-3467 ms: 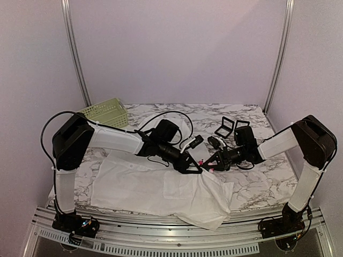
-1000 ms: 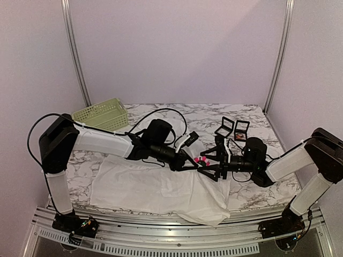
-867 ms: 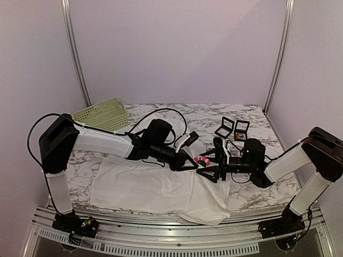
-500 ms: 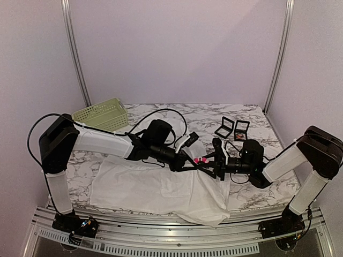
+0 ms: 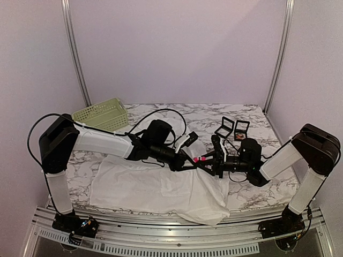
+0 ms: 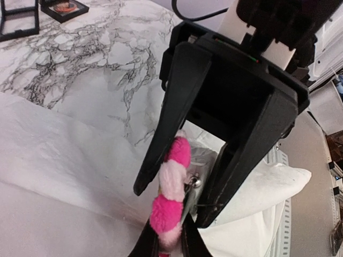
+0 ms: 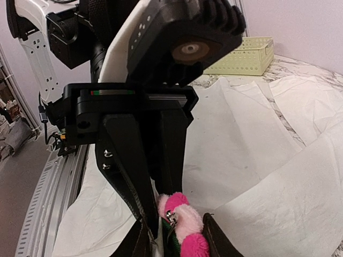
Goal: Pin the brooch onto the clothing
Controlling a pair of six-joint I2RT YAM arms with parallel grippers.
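Observation:
The white shirt point(image 5: 139, 187) lies spread on the marble table, also in the left wrist view point(image 6: 53, 160) and the right wrist view point(image 7: 241, 134). The brooch point(image 5: 199, 159) is a fluffy pink and pale pink piece with a metal pin behind it. My left gripper point(image 5: 188, 162) is shut on its lower end point(image 6: 170, 193), held just above the shirt's right part. My right gripper point(image 5: 210, 160) faces it from the right, jaws open and straddling the brooch point(image 7: 187, 222). One right finger point(image 6: 161, 139) touches the fluff. A strip of white fabric shows beside the pin.
A pale green basket point(image 5: 102, 113) stands at the back left, also in the right wrist view point(image 7: 241, 56). Two small open black cases point(image 5: 233, 128) lie at the back right. The metal rail point(image 5: 177, 238) runs along the table's near edge under the shirt's hanging corner.
My right gripper has moved left up to the brooch and its jaws have narrowed around it. My left gripper has kept the brooch almost still.

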